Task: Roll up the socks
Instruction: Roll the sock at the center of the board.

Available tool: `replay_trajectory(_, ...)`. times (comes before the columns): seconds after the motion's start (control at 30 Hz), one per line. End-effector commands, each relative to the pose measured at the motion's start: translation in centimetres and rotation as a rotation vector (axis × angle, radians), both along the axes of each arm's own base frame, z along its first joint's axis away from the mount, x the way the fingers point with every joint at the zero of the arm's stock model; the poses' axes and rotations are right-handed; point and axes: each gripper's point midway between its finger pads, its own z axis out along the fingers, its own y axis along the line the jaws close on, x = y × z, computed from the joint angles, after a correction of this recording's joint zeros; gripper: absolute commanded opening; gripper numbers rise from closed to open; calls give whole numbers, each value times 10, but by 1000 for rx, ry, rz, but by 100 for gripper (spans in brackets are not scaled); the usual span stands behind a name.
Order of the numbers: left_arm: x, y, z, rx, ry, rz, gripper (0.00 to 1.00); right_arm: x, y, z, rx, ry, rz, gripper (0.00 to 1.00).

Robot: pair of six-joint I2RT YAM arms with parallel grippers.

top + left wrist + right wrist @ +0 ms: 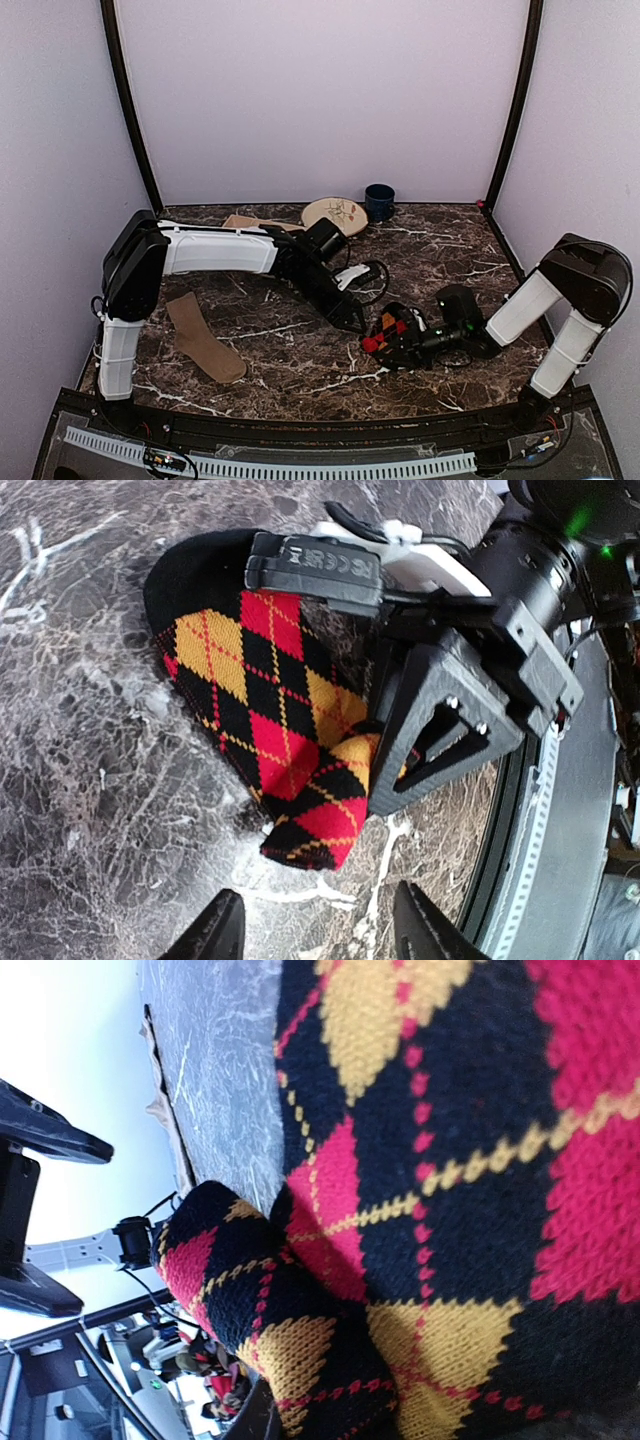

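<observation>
The argyle sock (250, 690) lies on the bench (90, 780) near its middle front. One end is turned over into the start of a roll. The right claw (398, 332) sits on that turned end with its jaws astride the fold, but I cannot tell whether they actually clamp the cloth. The left claw (320, 935) hovers just beside the sock's edge, spread and holding nothing. The roll looks barely begun, so the job now is to make the first turn tight. The left claw would best come down on the flat part and pin it to the bench, so the sock cannot slide while the right claw carries the fold over. The fold should be kept square to the sock's length and advanced in short turns. The knit looks soft and springy, and would likely spring open if let go too soon. The brown sock (205, 340) lies well apart to the left, not yet rolled.
</observation>
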Motion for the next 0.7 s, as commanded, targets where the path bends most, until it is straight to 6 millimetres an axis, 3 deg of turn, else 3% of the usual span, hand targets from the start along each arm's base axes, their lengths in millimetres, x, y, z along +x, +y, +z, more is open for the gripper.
replay_trajectory(0.0, -9, -1, 2, 11, -8, -38, 59, -5, -4, -1, 44, 70, -27, 14)
replay_trajectory(0.13, -13, -2, -6, 28, 2, -47, 68, -3, -3, 3, 76, 74, -31, 14)
replay_trajectory(0.4, -23, -11, -16, 15, 17, -73, 69, -5, -2, 5, 117, 97, -42, 14)
replay_trajectory(0.67, -14, -22, -17, -24, -4, -47, 69, -6, -2, 5, 119, 93, -34, 13)
